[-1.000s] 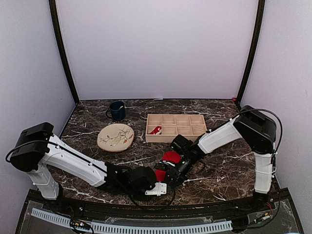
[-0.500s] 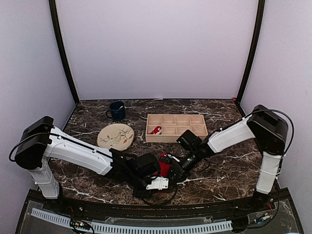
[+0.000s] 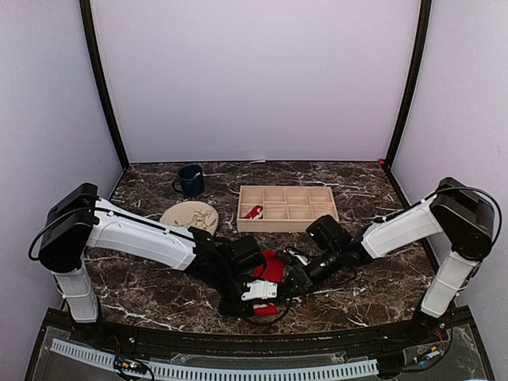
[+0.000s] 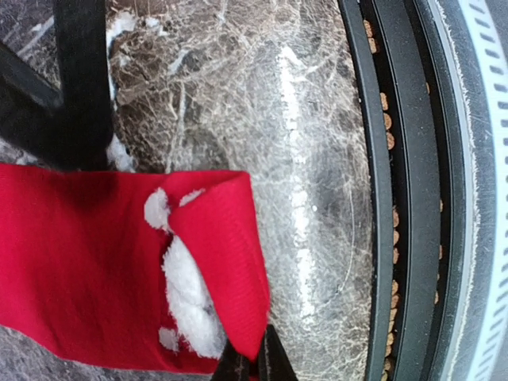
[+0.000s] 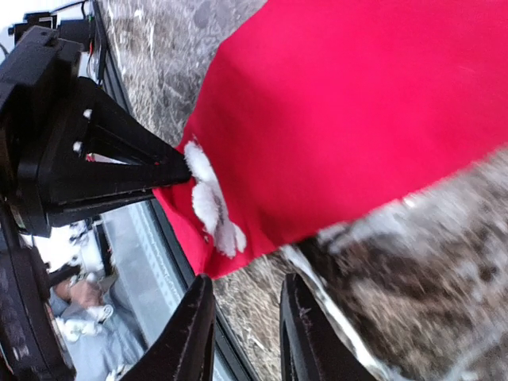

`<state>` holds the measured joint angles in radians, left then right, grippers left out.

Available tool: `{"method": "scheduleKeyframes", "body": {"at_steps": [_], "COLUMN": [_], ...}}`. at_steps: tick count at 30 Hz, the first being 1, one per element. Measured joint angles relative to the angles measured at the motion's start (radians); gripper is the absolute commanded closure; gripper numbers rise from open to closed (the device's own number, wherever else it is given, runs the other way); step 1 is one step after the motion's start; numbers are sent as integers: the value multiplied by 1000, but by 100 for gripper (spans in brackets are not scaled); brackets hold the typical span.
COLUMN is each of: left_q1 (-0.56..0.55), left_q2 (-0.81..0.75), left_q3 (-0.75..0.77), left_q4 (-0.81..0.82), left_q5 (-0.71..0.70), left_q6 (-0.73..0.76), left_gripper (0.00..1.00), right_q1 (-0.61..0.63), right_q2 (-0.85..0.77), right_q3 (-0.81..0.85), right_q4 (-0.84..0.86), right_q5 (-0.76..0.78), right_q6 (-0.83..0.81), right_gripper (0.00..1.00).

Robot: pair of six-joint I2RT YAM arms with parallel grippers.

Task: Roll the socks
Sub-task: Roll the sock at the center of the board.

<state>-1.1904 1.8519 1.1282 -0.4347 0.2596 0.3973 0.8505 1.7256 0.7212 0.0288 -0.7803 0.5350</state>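
Note:
One red sock (image 3: 272,266) lies stretched near the table's front edge, its white fleecy lining showing at the open cuff (image 4: 186,294). My left gripper (image 4: 254,361) is shut on the cuff's red edge; in the top view it (image 3: 263,305) sits at the sock's near end. My right gripper (image 5: 246,325) stands open just off the sock (image 5: 357,111), bare marble between its fingers; from above it (image 3: 295,279) is at the sock's right side. A second red sock (image 3: 253,212) lies in a left compartment of the wooden tray (image 3: 287,225).
A beige patterned plate (image 3: 190,216) and a dark blue mug (image 3: 190,179) stand at the back left, behind my left arm. The table's black front rail (image 4: 397,198) runs close to the held cuff.
My right gripper has opened, let go of the sock and drawn back to the right. My left gripper has turned almost in place, still pinching the sock's cuff.

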Motion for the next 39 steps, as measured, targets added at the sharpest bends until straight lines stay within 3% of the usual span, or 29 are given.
{"method": "scheduleKeyframes", "body": {"at_steps": [10,16,21,39], "left_q1": [83,125,156,226], "left_q2": [108,165,216,343], "left_q3": [134,191,237,337], "left_q4": [-139,-202,-257,-373], "left_q5": [192,296,383,581], "left_q6": [3,3,7,15], "left_gripper": [100,100,100,100], "right_q1": [13,117,223,479], "right_q2": [-240,-332,-342,-336], "right_q3": [-169,-212,-215,-146], "right_q4": [98,114,97,26], "right_q5": [177,296,482,906], "right_q6": [-3,-33,-99,-310], "right_gripper": [71,71,71,69]}}
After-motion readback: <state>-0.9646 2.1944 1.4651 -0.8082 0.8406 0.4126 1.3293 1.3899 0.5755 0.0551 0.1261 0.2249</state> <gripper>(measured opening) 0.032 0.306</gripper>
